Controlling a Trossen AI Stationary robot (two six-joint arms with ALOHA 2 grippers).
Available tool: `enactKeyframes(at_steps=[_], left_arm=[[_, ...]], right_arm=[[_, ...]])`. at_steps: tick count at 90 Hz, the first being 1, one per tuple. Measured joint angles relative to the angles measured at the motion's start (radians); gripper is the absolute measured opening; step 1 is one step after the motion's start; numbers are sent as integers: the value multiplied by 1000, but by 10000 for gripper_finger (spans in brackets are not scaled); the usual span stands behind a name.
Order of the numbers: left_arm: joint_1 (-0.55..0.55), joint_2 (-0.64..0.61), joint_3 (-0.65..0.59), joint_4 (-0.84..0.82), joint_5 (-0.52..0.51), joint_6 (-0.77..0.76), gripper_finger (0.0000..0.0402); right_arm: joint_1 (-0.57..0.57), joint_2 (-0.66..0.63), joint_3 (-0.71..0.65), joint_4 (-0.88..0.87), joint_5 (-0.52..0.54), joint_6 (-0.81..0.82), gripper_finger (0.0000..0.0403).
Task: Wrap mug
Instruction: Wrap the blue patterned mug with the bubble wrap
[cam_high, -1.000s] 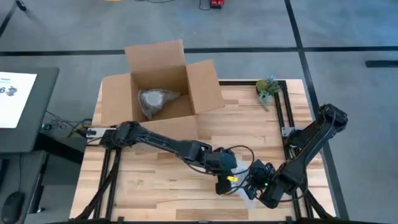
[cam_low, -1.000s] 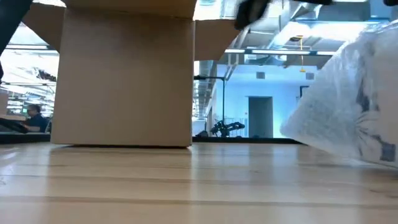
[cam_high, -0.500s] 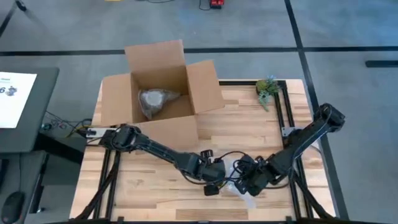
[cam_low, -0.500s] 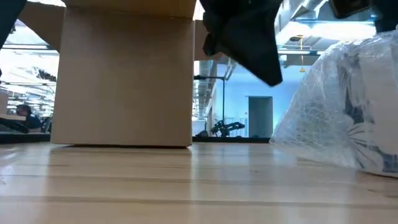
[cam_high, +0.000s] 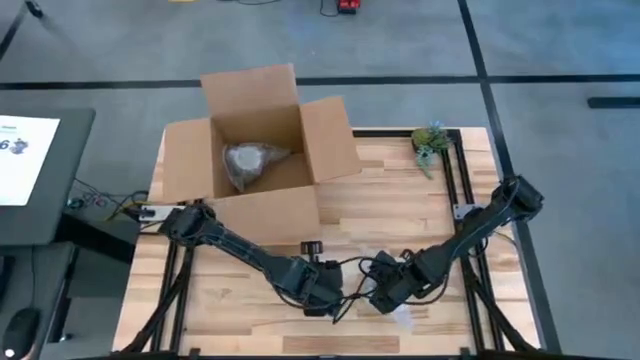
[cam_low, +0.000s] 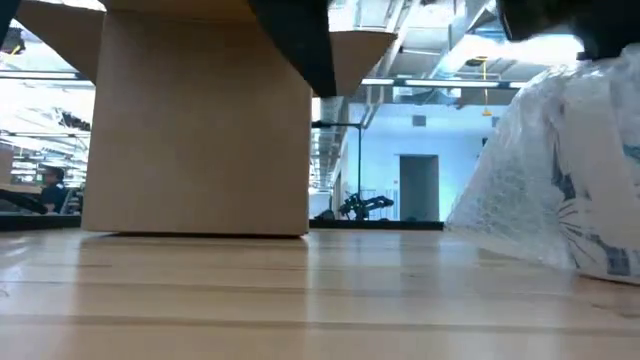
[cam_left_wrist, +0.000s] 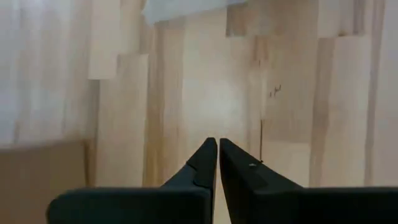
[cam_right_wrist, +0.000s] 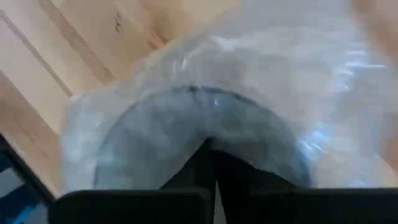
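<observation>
Right gripper (cam_right_wrist: 214, 163) is clamped on the bubble wrap (cam_right_wrist: 249, 81) around the mug (cam_right_wrist: 199, 134), near the table's (cam_high: 380, 210) front edge, well in front of the box (cam_high: 255, 135). Left gripper (cam_left_wrist: 217, 163) is pinched together, empty, over bare table just beside the mug, on the box side.

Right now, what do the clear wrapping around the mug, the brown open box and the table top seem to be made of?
The clear wrapping looks like plastic bubble wrap: translucent, glossy, covered in small round cells. The brown open box looks like matte corrugated cardboard, with folded flaps. The table top looks like light wooden planks joined in strips, with visible grain and a smooth, probably sealed finish.
</observation>
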Motion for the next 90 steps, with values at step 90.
enactKeyframes(at_steps=[90], left_arm=[[-5,-80,-21,151,-245,297,0]], right_arm=[[115,-63,151,93,-6,-452,0]])
